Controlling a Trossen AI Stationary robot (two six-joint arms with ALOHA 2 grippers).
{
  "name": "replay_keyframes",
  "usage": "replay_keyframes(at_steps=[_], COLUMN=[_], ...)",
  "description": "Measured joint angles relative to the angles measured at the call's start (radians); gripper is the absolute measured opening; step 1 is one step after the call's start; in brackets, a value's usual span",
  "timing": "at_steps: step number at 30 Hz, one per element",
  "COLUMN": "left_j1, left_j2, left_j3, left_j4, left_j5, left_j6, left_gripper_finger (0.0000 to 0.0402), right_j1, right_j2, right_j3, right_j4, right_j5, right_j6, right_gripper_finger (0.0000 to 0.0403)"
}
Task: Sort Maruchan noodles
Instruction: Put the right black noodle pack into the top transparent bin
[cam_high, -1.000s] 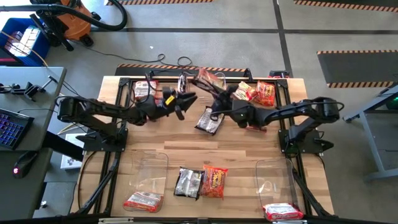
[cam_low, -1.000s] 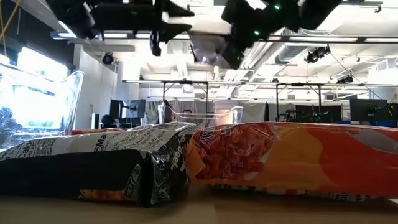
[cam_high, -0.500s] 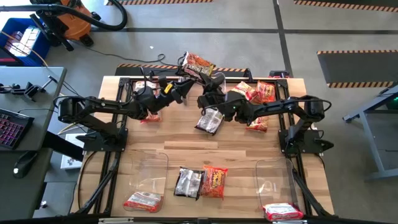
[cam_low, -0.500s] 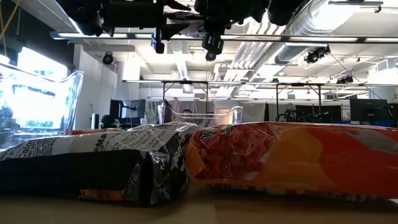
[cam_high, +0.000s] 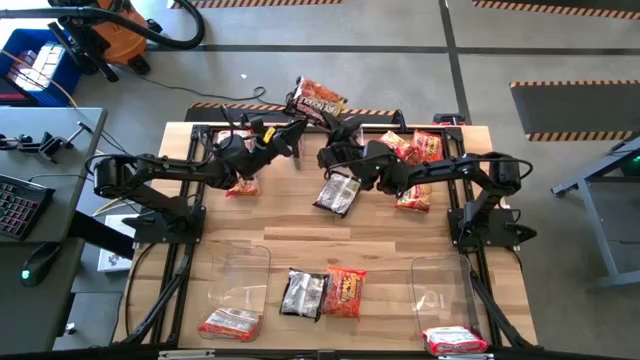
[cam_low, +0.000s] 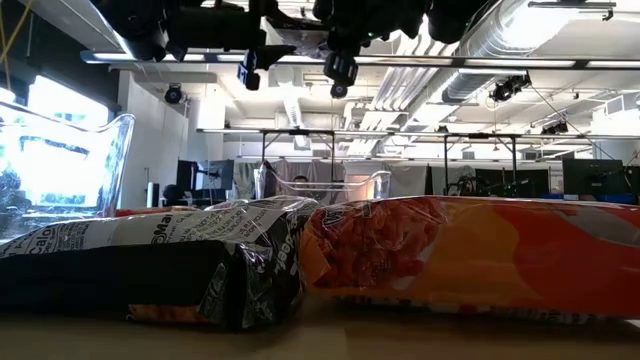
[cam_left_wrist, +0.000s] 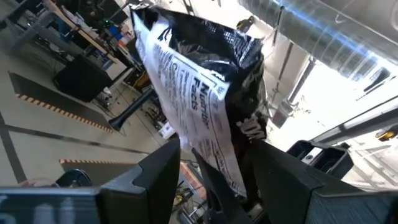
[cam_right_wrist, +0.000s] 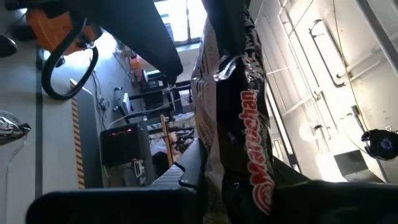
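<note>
A dark black-silver Maruchan packet with orange print is held up over the table's far edge; it also fills the left wrist view and the right wrist view. My right gripper is shut on it, about level. My left gripper is part open and points about level at the packet, with one finger on each side of its lower end. Another black packet lies flat at mid-table. Orange-red packets are piled at the far right. A pinkish one lies under the left arm. My right gripper pinches the raised packet's lower end between its two fingers, pointing about level. The packet stands up out of the hold, lifted clear of the table, its red Maruchan lettering running along the fingers.
Near the table's front lie a black packet and an orange one, both large in the low view. A clear bin at near left holds a pinkish packet. A clear bin at near right holds another.
My right gripper has lifted the packet and carried it toward the table's far edge and a little leftward, tipping it upright. My left gripper has moved toward the far edge and turned upward until its fingers stand on either side of the packet's lower end.
</note>
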Motion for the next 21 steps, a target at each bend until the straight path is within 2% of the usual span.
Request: replay_keyframes(at_steps=[8,15,21], left_j1=[0.001,0.009,0.026], left_j2=[0.001,0.001,0.001], left_j3=[-0.001,-0.001,-0.001], left_j4=[0.017,0.017,-0.039], left_j5=[0.016,0.046,0.059], left_j6=[0.050,0.099,0.054], left_gripper_finger=[0.0189,0.0189,0.0189], right_j1=[-0.013,-0.018,-0.018], right_j2=[0.000,0.000,0.000], right_j3=[0.000,0.000,0.000], right_j4=[-0.068,-0.071,-0.085], right_j5=[-0.040,-0.039,-0.040], right_j6=[0.080,0.086,0.094], right_gripper_finger=[0.0046,0.0046,0.0046])
